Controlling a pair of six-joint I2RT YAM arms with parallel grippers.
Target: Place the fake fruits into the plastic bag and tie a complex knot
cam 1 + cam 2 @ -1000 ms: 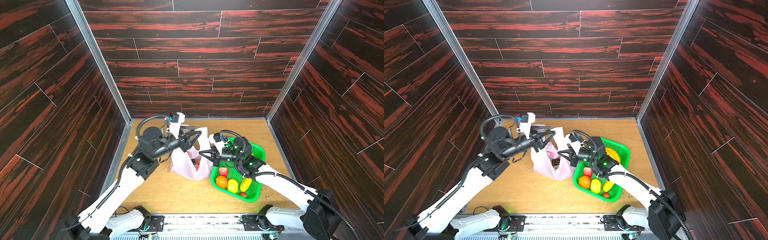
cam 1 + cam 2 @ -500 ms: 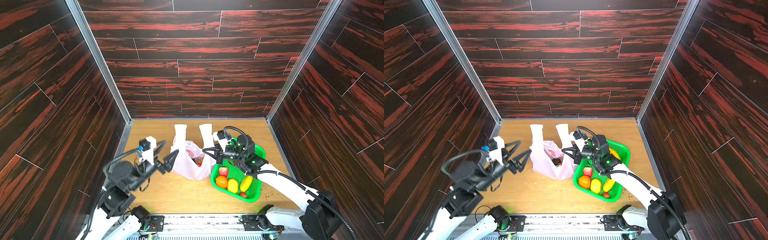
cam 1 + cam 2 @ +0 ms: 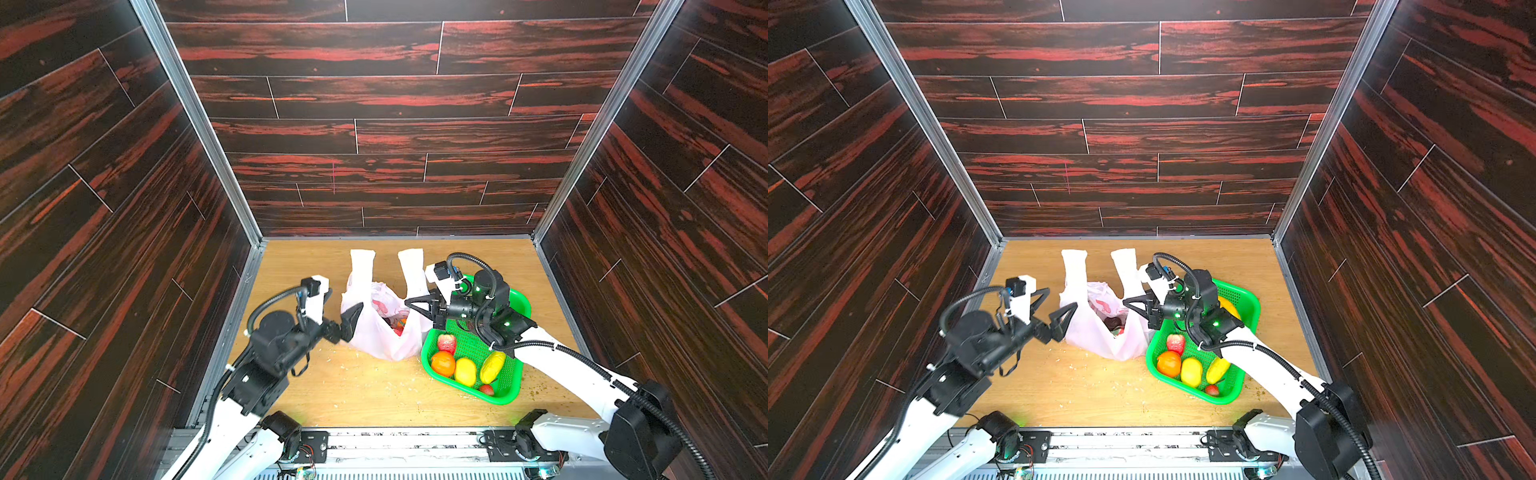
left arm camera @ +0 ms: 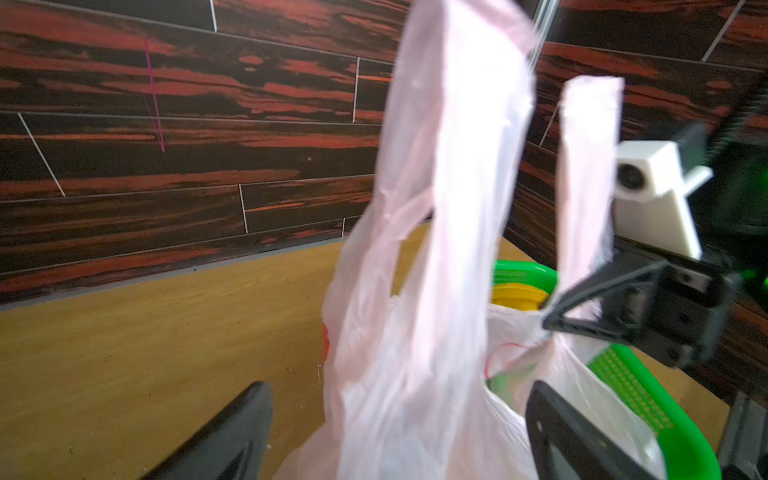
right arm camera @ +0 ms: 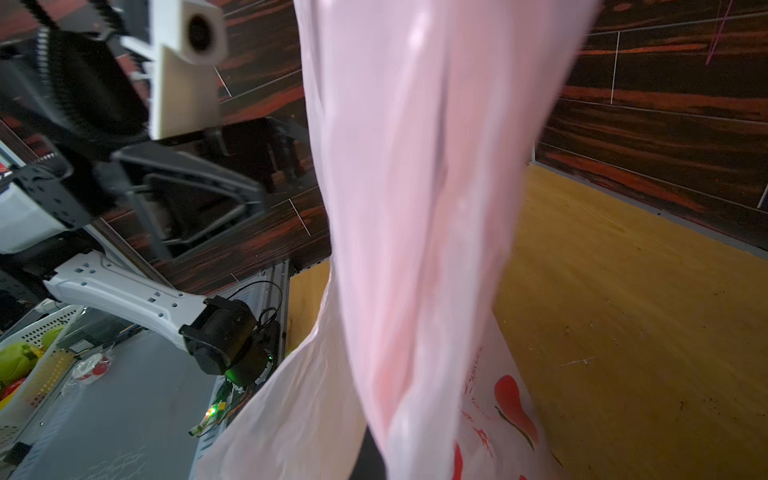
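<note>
The left gripper (image 3: 1057, 302) gapes wide, facing the left handle (image 3: 1074, 270) of the plastic bag (image 3: 1096, 336). It should close low on that strap without dragging. The bag stands mid-table, its right rim pinched by the clenched right gripper (image 3: 1128, 300), against the basket (image 3: 1221, 401) where fruits (image 3: 1191, 371) wait.

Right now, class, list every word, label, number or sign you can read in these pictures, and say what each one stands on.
Nothing can be quoted as it reads.
Red lettering on the plastic bag, beside its printed red fruit: too blurred to read.
Green basket, arms and walls: no writing visible.
</note>
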